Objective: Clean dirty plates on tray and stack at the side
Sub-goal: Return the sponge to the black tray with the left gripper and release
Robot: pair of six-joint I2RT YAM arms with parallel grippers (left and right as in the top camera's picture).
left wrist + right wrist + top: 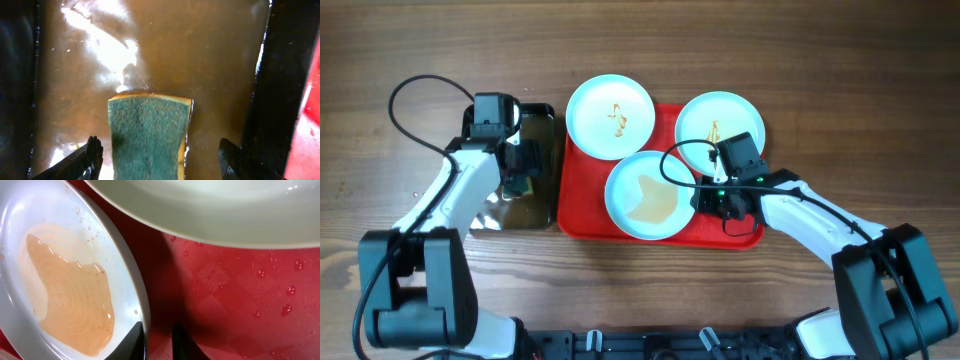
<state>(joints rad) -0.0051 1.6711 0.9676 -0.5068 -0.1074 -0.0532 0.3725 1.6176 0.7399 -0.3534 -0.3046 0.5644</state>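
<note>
Red tray (582, 215) in the middle of the wooden table (420, 50). Overhanging its far-left corner, the left plate (610, 117), brown squiggles in the centre. At the far-right corner, the right plate (720, 127), squiggled too. By the middle of the near edge, the near plate (648, 195), filmed with a watery brown smear.

At that plate's right rim, the right gripper (158, 342), fingers (134, 340) drawn to a narrow slit astride the rim. Pinching it or not: cannot tell.

Beside the tray's left edge, the black tray (542, 150) of brown water. Above it, the left gripper (160, 160), spread wide either side of a green sponge (147, 135), clear of both fingers.
</note>
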